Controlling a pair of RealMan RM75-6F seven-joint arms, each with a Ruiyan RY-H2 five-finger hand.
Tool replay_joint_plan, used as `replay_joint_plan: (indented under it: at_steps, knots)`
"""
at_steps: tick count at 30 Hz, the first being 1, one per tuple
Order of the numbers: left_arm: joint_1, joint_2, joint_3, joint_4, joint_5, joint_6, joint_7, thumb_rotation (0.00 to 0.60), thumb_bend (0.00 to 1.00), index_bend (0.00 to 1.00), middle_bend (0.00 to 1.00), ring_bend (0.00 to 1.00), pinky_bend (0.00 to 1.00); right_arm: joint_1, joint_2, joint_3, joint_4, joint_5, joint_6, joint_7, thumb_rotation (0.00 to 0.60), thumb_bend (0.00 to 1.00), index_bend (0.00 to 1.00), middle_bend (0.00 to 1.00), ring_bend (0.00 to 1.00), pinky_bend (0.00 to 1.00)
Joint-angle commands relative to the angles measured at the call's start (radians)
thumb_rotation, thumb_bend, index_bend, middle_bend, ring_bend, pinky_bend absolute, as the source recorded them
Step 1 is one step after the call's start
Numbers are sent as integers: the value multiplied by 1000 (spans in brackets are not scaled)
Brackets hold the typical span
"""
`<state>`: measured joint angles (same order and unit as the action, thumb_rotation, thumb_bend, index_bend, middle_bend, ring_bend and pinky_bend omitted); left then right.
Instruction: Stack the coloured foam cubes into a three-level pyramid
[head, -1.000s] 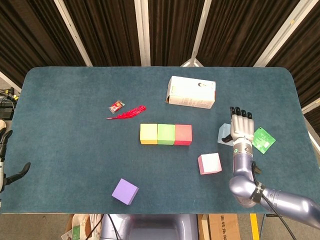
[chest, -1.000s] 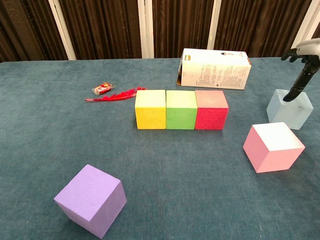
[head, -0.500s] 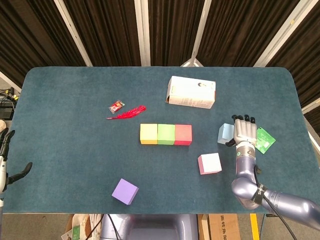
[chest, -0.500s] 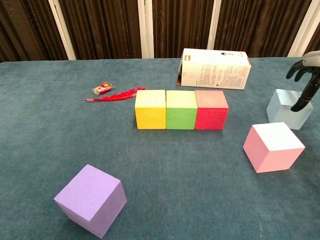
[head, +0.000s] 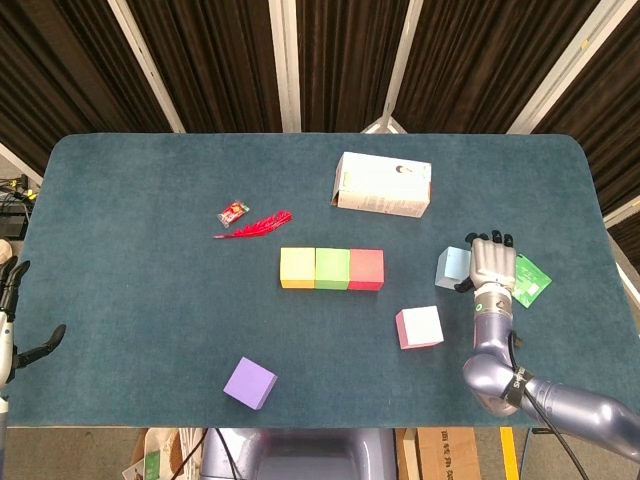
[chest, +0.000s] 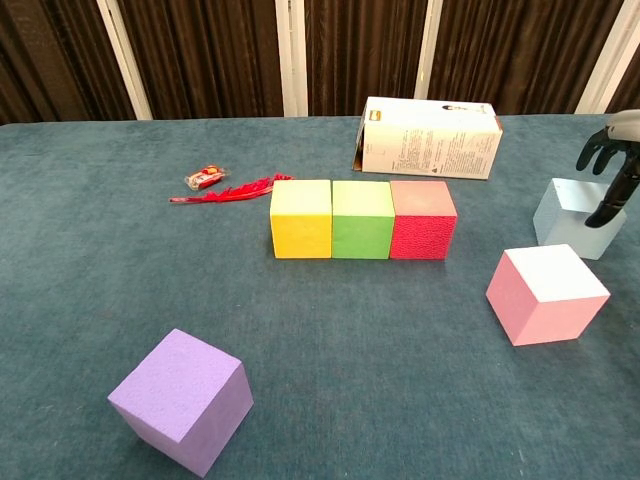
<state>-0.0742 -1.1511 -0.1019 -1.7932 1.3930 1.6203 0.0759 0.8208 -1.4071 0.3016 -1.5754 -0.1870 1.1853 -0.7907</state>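
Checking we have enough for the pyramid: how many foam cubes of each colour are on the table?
Yellow cube: 1
Green cube: 1
Red cube: 1
Pink cube: 1
Purple cube: 1
Light blue cube: 1
Total: 6

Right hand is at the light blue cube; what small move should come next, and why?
Probably close the right hand on the light blue cube: its fingers sit beside the cube without clearly gripping it, and the yellow, green, red row awaits a second level.
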Motion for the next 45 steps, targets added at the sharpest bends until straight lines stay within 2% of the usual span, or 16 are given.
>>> replay_joint_plan:
  at_steps: [1,31,37,45]
  knots:
    - [1,0,-1,-1,2,-2,-1,600,297,79,0,0,0,-1,-6,-3,11,-1,-5,1,600,112,251,263,92,0]
    - [11,-10,-20,-4,-3,-18,-10,600,298,90,0,0,0,2,-29,-2,63,-2,-24,-12,600,131,318,327,158,0]
    - [12,-10,-23,-5,-6,-23,-11,600,298,91,0,0,0,4,-33,1,65,-3,-22,-13,600,173,336,345,174,0]
    - [15,-11,-28,-5,-9,-22,-15,600,298,92,0,0,0,7,-39,4,65,-8,-18,-16,600,177,349,356,183,0]
